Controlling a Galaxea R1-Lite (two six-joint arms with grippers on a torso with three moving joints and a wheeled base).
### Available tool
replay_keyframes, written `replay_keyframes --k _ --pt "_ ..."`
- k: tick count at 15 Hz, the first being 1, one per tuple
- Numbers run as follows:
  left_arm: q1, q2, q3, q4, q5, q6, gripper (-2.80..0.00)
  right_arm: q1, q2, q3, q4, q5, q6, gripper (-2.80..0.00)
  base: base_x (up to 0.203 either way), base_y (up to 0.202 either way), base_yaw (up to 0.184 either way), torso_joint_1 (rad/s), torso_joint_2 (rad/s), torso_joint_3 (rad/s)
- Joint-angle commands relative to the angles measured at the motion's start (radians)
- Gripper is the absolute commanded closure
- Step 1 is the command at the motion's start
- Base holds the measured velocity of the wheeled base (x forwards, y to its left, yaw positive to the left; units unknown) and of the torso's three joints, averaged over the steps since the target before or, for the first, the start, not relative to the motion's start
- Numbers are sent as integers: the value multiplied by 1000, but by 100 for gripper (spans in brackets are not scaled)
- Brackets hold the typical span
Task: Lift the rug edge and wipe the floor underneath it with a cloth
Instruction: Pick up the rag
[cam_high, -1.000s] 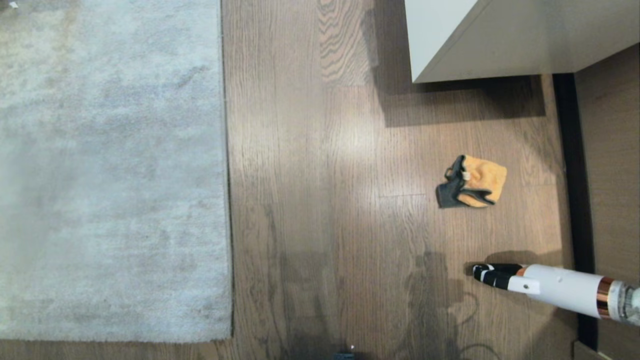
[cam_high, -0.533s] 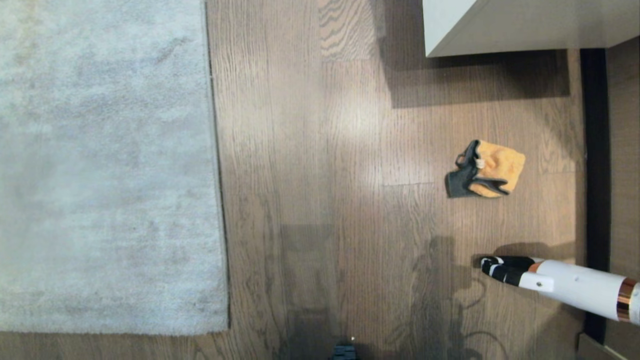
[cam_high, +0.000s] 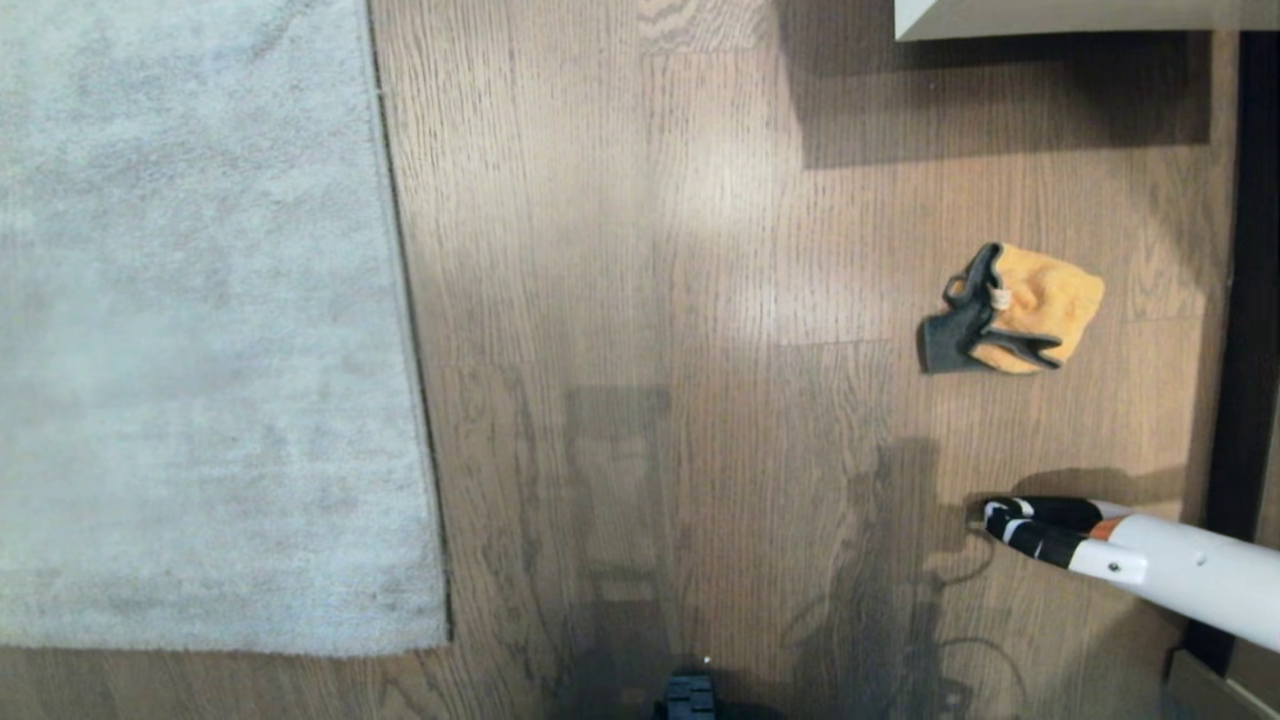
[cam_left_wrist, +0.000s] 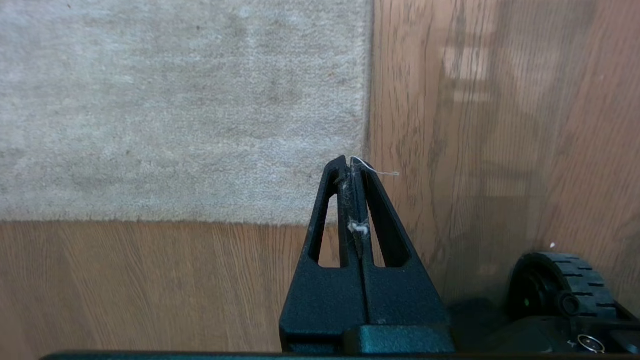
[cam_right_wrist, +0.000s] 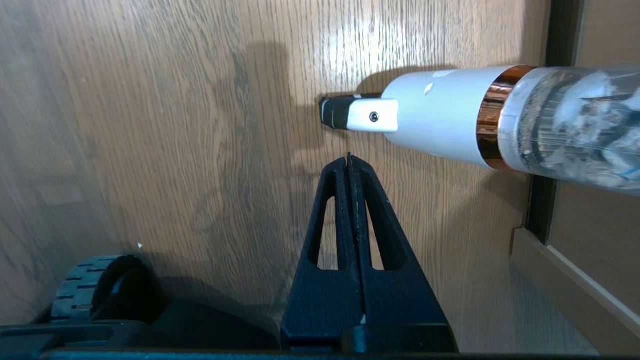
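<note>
The head camera swung, the whole scene sliding; nothing on the floor (cam_high: 640, 250) itself shifted. The rug edge (cam_high: 400, 300) ran down the frame's left, the cloth (cam_high: 1015, 310) lay centre-right, above a white vacuum (cam_high: 1150, 565). Left wrist view: left gripper (cam_left_wrist: 351, 162) pressed together over the rug corner. Right wrist view: right gripper (cam_right_wrist: 348, 159) pressed together, empty.

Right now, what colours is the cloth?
The cloth is orange-yellow with a dark grey side and trim; the head view shows it best.

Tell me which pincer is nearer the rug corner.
Left. The left pincer, shut, hangs right by the rug corner in its wrist view. The right pincer, shut, points at bare floor beside a white tube, no rug in sight.
</note>
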Motion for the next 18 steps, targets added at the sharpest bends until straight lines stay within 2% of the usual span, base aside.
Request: replay_keyframes --k 1,6,18 --pt "0 0 2 0 1 -1 0 -1 1 0 0 -1 1 0 0 0 0 0 8 -194" --pt "0 0 2 0 1 -1 0 -1 1 0 0 -1 0 0 0 0 0 1 4 -175" --pt "0 0 2 0 1 -4 0 -1 1 0 0 0 0 0 0 0 0 1 0 -6"
